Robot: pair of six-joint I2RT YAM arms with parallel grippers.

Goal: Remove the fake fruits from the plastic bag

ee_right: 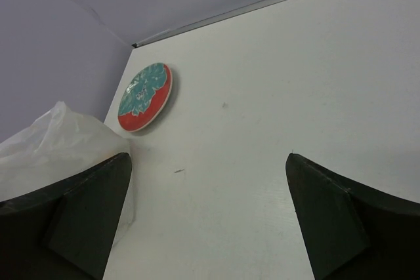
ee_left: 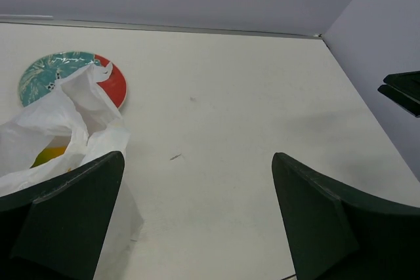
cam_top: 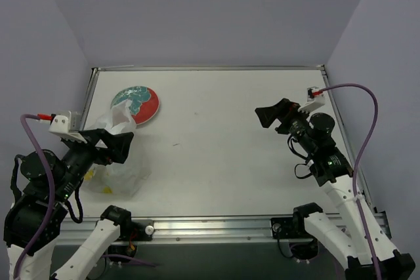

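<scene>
Left pincer [cam_top: 125, 146] wide over plastic bag [ee_left: 72, 109], right pincer [cam_top: 262, 117] wide, both empty.

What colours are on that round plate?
The plate: teal with pale leafy pattern, red on one side; clearest in right wrist view.

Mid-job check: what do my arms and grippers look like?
The left arm and right arm: black upper parts, white lower links. The left gripper and right gripper have broad dark wedge-shaped fingers. Each carries a purple cable to a white wrist block with red plug.
</scene>
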